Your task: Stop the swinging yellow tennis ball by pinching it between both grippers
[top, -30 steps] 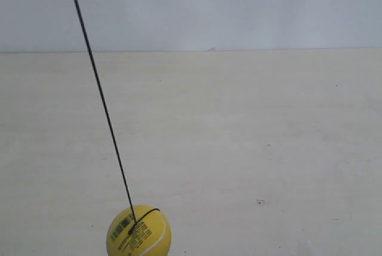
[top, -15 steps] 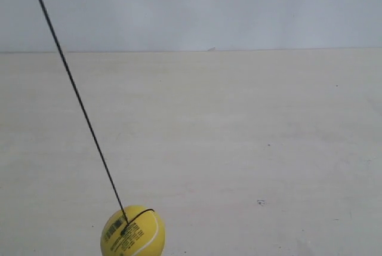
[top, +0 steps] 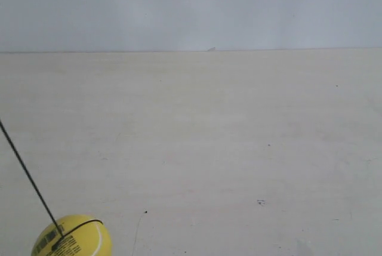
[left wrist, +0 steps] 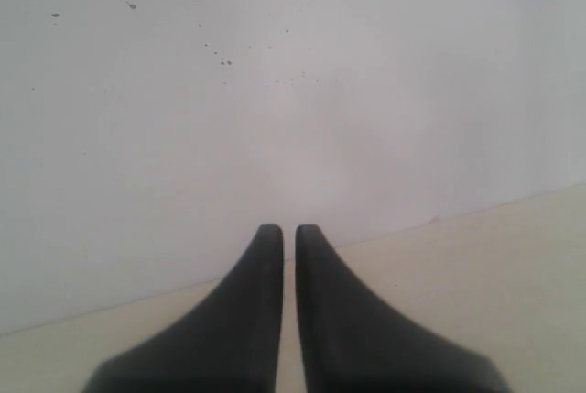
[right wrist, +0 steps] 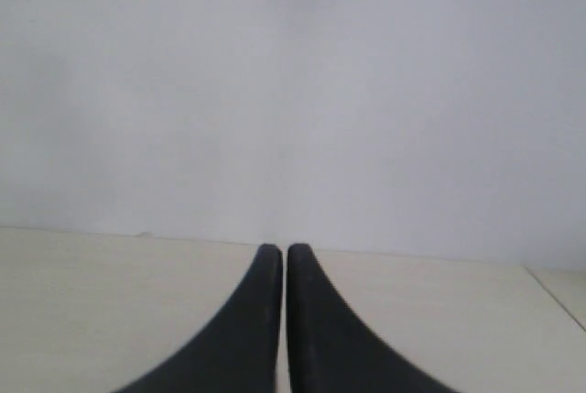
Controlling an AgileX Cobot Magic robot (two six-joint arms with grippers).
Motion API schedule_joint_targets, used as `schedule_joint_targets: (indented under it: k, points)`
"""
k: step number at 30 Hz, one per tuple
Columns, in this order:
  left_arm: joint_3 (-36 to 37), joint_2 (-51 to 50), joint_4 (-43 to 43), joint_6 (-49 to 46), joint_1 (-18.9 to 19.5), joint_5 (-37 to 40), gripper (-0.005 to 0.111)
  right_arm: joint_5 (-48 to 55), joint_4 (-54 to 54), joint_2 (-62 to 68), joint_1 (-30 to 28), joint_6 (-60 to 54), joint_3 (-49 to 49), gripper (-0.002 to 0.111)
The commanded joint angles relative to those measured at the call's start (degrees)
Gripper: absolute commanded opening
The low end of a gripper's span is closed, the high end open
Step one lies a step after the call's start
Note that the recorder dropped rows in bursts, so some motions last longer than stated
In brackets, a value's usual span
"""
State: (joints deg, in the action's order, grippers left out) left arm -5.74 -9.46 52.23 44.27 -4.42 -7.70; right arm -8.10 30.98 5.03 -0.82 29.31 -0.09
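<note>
Felt-covered and hung on a slanted black string (top: 27, 172), the yellow tennis ball (top: 83, 237) sits at the exterior view's lower left edge; it is probably light, springy and apt to squirt aside, so press opposite sides at its widest line; beyond lie pale tabletop (top: 239, 148) and wall (top: 191, 5); left gripper (left wrist: 288, 231) and right gripper (right wrist: 285, 249) are clenched on nothing.

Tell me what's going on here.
Nothing is being held yet. The yellow tennis ball hangs on a slanted black string at the bottom left corner of the exterior view, with the pale table behind it. No arm shows in that view. The left gripper and the right gripper are both shut and empty, facing a white wall. Neither wrist view shows the ball.
</note>
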Motion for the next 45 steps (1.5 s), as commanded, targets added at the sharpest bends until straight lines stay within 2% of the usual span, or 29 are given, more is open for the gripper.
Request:
schedule_joint_targets:
  k: [1,3,11,45]
  points:
    - [0.1,0.38,-0.2,-0.36,-0.14,0.25,0.005,7.74,-27.51,-0.66,0.87,-32.95,0.09,0.0]
    - [0.1,0.38,-0.2,-0.36,-0.14,0.25,0.005,11.72,-31.32,-1.7,0.87,-37.02,0.09,0.0]
    - [0.1,0.38,-0.2,-0.36,-0.14,0.25,0.005,25.54,-31.64,-5.03,0.87,-37.53,0.09,0.0]
    - [0.1,0.38,-0.2,-0.36,-0.14,0.25,0.005,27.32,-33.4,-5.03,0.87,-38.18,0.09,0.0]
